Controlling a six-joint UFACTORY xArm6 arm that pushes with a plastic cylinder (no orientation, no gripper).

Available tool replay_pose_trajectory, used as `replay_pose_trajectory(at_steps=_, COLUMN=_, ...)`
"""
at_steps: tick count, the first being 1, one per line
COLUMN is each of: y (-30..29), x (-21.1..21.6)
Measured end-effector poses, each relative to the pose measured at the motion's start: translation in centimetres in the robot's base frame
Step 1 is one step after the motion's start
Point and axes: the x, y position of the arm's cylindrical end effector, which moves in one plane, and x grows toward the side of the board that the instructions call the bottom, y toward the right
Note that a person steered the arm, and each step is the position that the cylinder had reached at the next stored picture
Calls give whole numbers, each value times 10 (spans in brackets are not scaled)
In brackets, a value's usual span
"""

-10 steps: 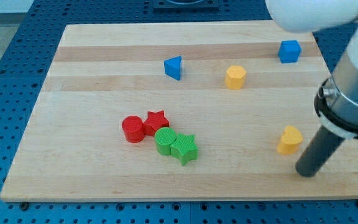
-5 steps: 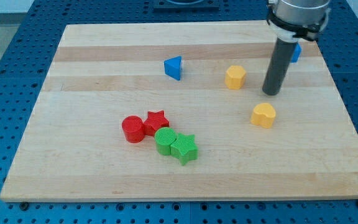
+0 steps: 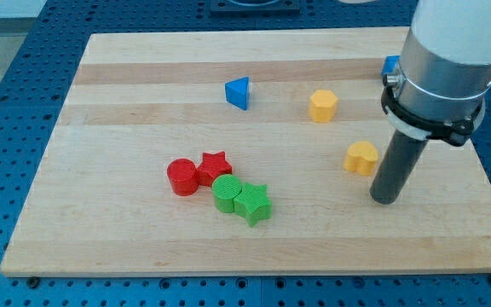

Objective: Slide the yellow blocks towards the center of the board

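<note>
Two yellow blocks lie on the wooden board (image 3: 126, 128). A yellow hexagon (image 3: 322, 106) sits right of centre toward the view's top. A yellow heart (image 3: 361, 159) lies lower and further right. My tip (image 3: 384, 199) stands on the board just below and to the right of the yellow heart, a small gap apart from it.
A blue triangle (image 3: 239, 92) lies above the centre. A blue cube (image 3: 390, 66) at the top right is mostly hidden behind the arm. A red cylinder (image 3: 182, 177), red star (image 3: 215, 165), green cylinder (image 3: 226, 193) and green star (image 3: 252, 204) cluster at lower left of centre.
The yellow heart slid up and left from the lower right. My tip went up to beside the hexagon, then came back down to below-right of the heart.
</note>
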Motion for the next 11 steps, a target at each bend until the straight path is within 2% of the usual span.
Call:
replay_pose_trajectory(at_steps=1, y=0, x=-8)
replay_pose_trajectory(at_steps=3, y=-12, x=-127)
replay_pose_trajectory(at_steps=4, y=-14, x=-144)
replay_pose_trajectory(at_steps=5, y=-13, x=-142)
replay_pose_trajectory(at_steps=6, y=19, x=-113)
replay_pose_trajectory(at_steps=7, y=28, x=-65)
replay_pose_trajectory(at_steps=8, y=0, x=-59)
replay_pose_trajectory(at_steps=9, y=-31, x=-61)
replay_pose_trajectory(at_steps=11, y=-36, x=-133)
